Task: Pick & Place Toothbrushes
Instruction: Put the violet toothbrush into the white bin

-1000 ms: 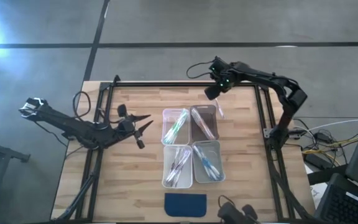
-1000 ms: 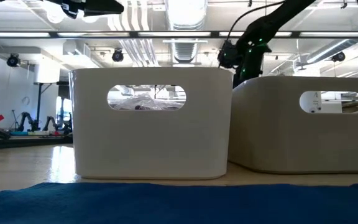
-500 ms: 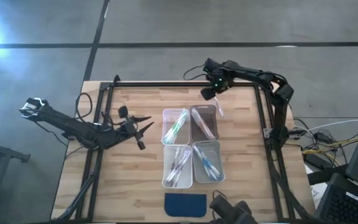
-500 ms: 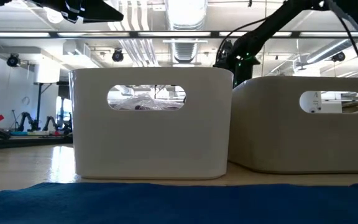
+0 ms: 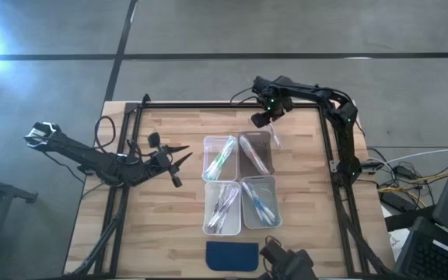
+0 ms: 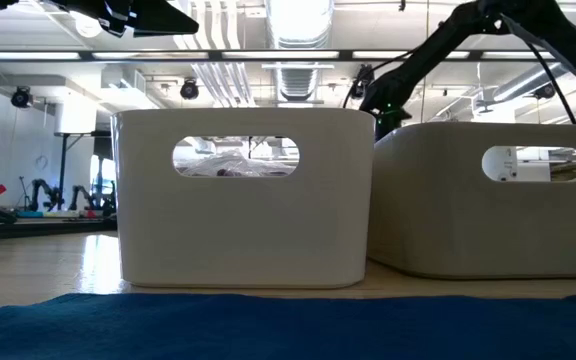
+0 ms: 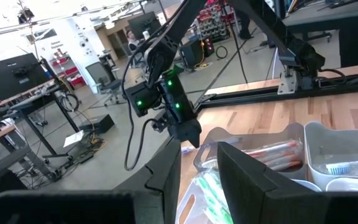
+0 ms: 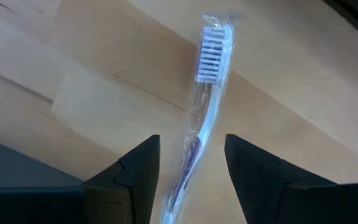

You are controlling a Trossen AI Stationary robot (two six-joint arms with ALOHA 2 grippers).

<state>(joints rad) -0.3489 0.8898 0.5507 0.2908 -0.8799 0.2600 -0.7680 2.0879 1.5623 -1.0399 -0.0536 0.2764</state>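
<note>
- Right gripper (image 5: 261,119) hangs over the table's (image 5: 162,225) far edge, near the bins; its fingers (image 8: 132,171) are spread, nothing pinched, above a wrapped toothbrush (image 8: 202,118) that lies flat on the wood, its length running between them
- That toothbrush (image 5: 274,138) lies just right of the far right bin (image 5: 254,153)
- Left gripper (image 5: 179,157) waits over the table's left part, beside the far left bin (image 5: 219,156); fingers (image 7: 166,177) apart, empty
- Four bins hold other toothbrushes (image 5: 260,205); a blue pad (image 5: 232,255) sits at the near edge
</note>
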